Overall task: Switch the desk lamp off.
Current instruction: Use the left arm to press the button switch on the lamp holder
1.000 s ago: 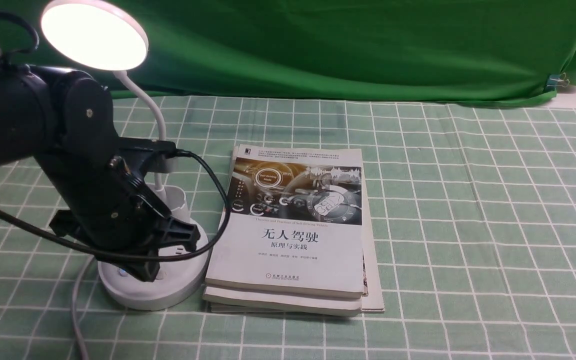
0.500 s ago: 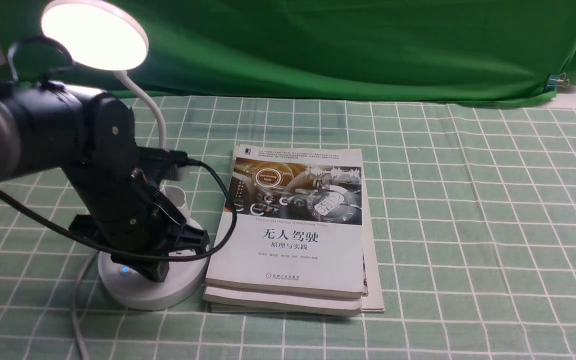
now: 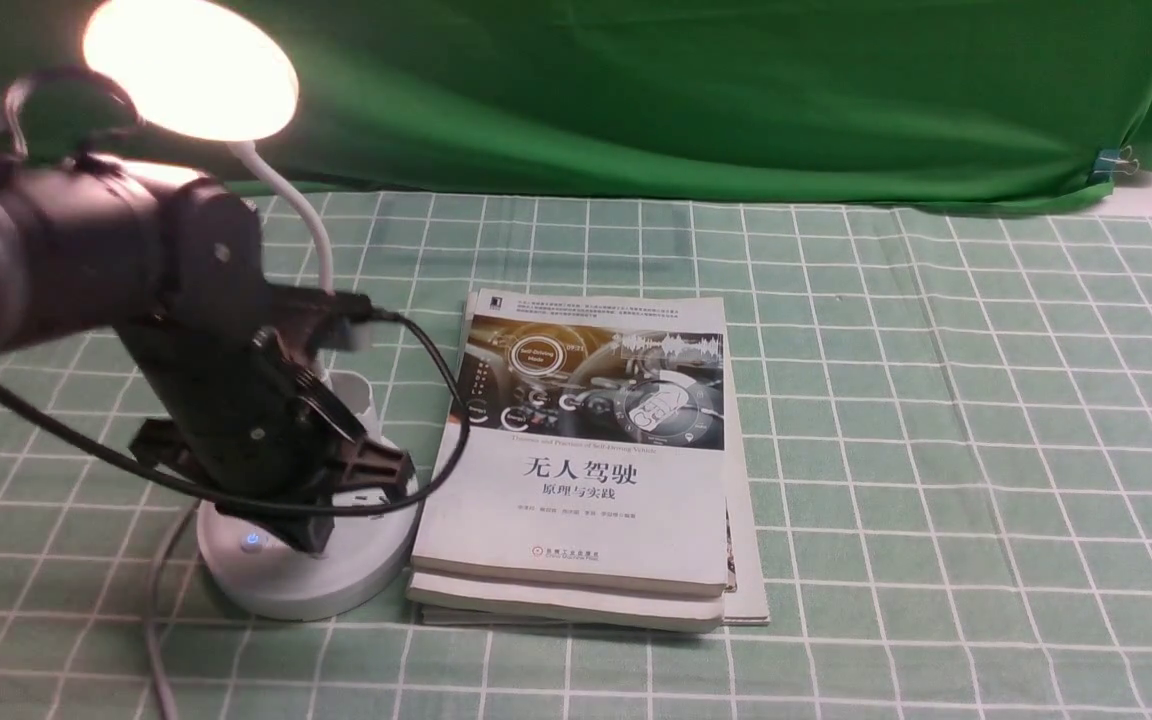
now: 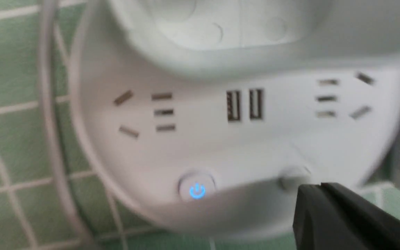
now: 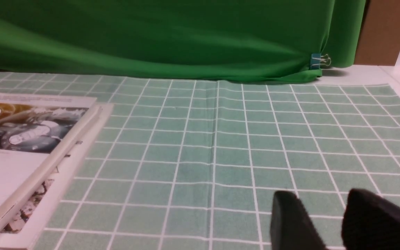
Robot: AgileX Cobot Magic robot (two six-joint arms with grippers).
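1. Nearest us, the right tool (image 5: 321, 194) appears only in its own wrist view, its fingers parted with nothing between them; we judge it has no part in this step.
2. Taking twelve o'clock as straight away from us, the lit power button (image 4: 197, 187) sits near eight o'clock on the lamp's round base (image 3: 301, 590).
3. Our left tool (image 3: 314, 548) is at about six o'clock on that base, fingertips together and gripping nothing, right by the second button (image 4: 295, 177). Whether it touches, we cannot tell.
4. The desk lamp (image 3: 311, 215) stands at nine o'clock of the book stack (image 3: 568, 510) on the tabletop (image 3: 936, 450), its disc head (image 3: 191, 70) shining towards eleven o'clock from the base.
5. We judge the pressing step to be in hand, with switching off unfinished. Next we should press straight down on the second button, if that is the light's switch, then lift and check the head; a slanted push might slip or shove the base.
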